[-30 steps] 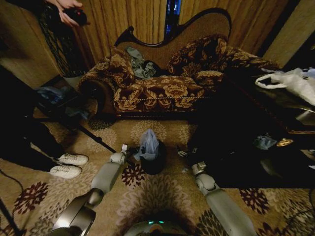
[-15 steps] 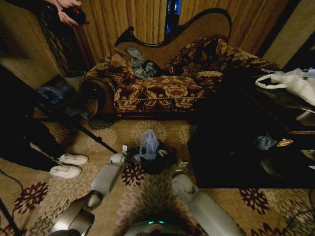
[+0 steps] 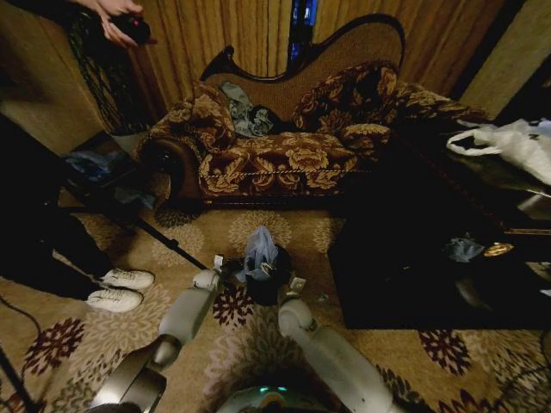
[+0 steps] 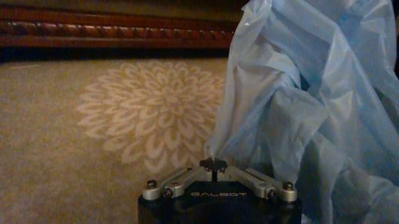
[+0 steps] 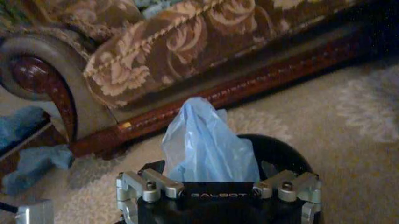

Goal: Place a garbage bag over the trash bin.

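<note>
The left end effector (image 4: 214, 164) is pinching the garbage bag (image 3: 260, 249), bunched over the trash bin (image 3: 269, 280); the right end effector (image 5: 218, 179), wide, is hovering beside it. Next: spreading the bag's mouth around the rim.

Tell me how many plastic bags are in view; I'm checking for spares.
At least 3: the garbage bag bunched at the trash bin between both grippers, a white bag on the dark table at right, and a crumpled bluish one lower down there. Others may be hidden.
</note>
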